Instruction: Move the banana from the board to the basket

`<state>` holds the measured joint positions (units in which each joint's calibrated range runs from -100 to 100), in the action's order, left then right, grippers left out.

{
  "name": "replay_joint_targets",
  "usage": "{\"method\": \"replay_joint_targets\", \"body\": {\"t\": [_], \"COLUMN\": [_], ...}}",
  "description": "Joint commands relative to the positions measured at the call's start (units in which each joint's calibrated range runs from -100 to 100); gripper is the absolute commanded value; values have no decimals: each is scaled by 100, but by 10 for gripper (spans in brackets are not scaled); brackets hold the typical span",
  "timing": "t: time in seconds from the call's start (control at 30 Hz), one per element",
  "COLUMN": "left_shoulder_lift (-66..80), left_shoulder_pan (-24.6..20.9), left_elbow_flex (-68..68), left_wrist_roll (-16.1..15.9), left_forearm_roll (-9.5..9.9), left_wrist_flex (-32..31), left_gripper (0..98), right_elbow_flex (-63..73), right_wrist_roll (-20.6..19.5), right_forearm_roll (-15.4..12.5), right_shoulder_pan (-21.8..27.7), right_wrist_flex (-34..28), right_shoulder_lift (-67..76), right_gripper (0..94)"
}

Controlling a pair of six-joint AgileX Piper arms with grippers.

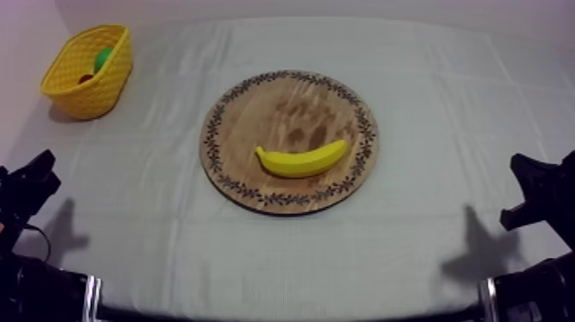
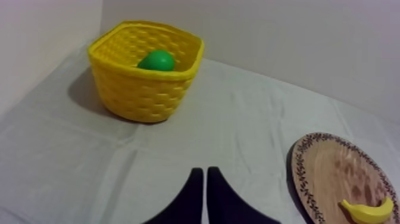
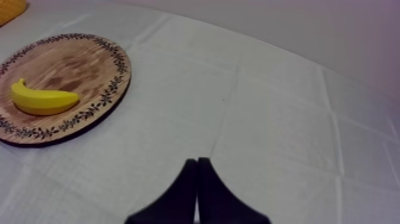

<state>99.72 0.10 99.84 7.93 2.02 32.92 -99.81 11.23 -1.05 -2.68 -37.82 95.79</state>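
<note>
A yellow banana point(image 1: 302, 160) lies on the front part of the round wooden board point(image 1: 291, 103) in the middle of the table. The yellow basket point(image 1: 77, 94) stands at the far left corner; a green fruit point(image 2: 157, 61) and something small and red point(image 1: 86, 78) lie inside it. My left gripper point(image 1: 34, 175) rests low at the left edge, its fingers point(image 2: 205, 179) lying together as a narrow wedge, shut on nothing. My right gripper point(image 1: 524, 184) rests low at the right edge, fingers point(image 3: 197, 170) together, shut. From each wrist the banana point(image 2: 368, 211) point(image 3: 41, 99) lies well away.
The grey-white cloth point(image 1: 428, 240) covers the whole table, with open room in front of the board and to its right. A pale wall rises behind the basket point(image 2: 149, 89). The table's front edge runs between the two arm bases.
</note>
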Motion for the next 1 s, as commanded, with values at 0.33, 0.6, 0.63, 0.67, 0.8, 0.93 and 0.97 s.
{"method": "replay_joint_targets", "body": {"t": [0.33,0.6,0.63,0.67,0.8,0.93,0.97], "left_shoulder_lift": [2,2,2,0,-195,-749,-932], "left_shoulder_pan": [-231,-231,-231,-233,-172,37,81], "left_elbow_flex": [5,5,5,5,-156,-752,-967], "left_wrist_roll": [137,205,180,140,-151,-384,-441], "left_forearm_roll": [0,0,-6,-26,-229,-289,-297], "left_wrist_flex": [6,-32,-54,-73,-144,-95,-26], "left_gripper": [1,1,1,1,0,0,0], "right_elbow_flex": [3,3,3,3,3,3,3], "right_wrist_roll": [3,3,3,3,3,3,3], "right_forearm_roll": [0,0,0,0,0,0,0], "right_shoulder_pan": [0,0,0,0,0,0,0], "right_wrist_flex": [0,0,0,0,0,0,0], "right_shoulder_lift": [-3,-3,-3,-3,-3,-3,-3], "right_gripper": [2,2,2,2,2,2,2]}}
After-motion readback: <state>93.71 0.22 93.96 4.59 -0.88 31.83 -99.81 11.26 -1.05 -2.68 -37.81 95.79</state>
